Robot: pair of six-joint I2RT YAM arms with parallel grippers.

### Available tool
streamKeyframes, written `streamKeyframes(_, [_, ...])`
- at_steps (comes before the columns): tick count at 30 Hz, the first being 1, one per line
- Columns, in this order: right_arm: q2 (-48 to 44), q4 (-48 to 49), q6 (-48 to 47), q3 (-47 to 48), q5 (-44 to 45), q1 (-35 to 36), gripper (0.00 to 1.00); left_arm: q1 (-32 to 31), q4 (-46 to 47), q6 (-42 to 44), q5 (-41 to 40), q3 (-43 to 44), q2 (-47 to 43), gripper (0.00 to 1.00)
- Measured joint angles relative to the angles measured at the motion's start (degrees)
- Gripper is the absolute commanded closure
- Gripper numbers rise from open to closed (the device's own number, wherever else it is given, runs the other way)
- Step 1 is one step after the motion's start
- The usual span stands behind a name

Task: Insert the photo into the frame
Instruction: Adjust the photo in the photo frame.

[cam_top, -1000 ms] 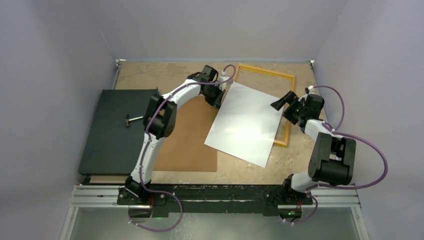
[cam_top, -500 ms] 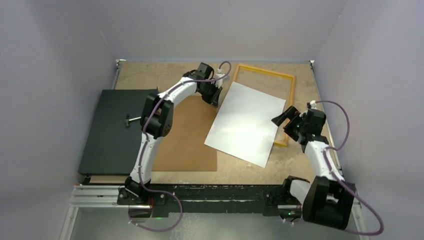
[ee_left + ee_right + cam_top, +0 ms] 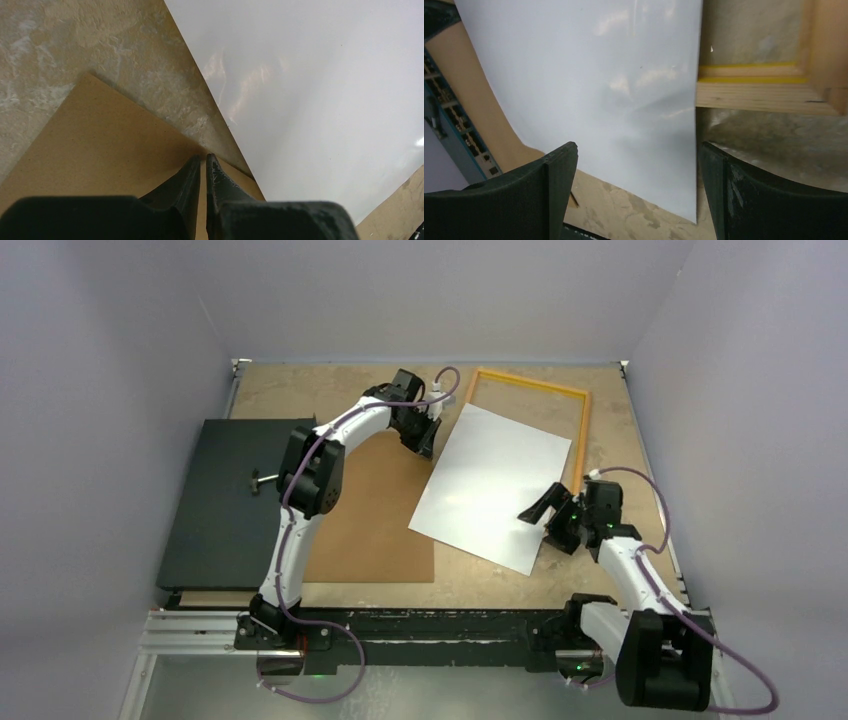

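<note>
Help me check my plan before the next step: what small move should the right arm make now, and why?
Probably lower the right gripper and close on the photo at its near right corner. Its jaws stand open over that corner, and the photo lies skewed, only partly over the frame, so it likely needs shifting.

To my left a flat black panel (image 3: 225, 530) lies on the mottled tan table (image 3: 300, 390), and a small metal T-shaped piece (image 3: 262, 479) rests on its top face. Just beside it, toward the middle, I see a plain brown board (image 3: 375, 525) lying flat. A metal rail (image 3: 190, 632) runs along the table's near edge.
</note>
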Motion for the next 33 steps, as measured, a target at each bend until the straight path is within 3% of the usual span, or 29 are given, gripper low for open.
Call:
streamKeyframes(5, [3.9,1.9,3.0,-0.1,0.1,6.7,0.09,-0.3,0.6,0.0,0.1,-1.2,-0.1,0.94])
streamKeyframes(25, [1.6,11.8,5.8,-4.0,2.0,6.8,0.14,-1.4,2.1,0.0,-0.1,-2.6,-0.7,0.97])
streamKeyframes(33, [-4.2,11.1,7.1,0.6,-2.2,6.7,0.2,-1.6,2.1,0.2,-0.9,-2.8,-1.0,0.97])
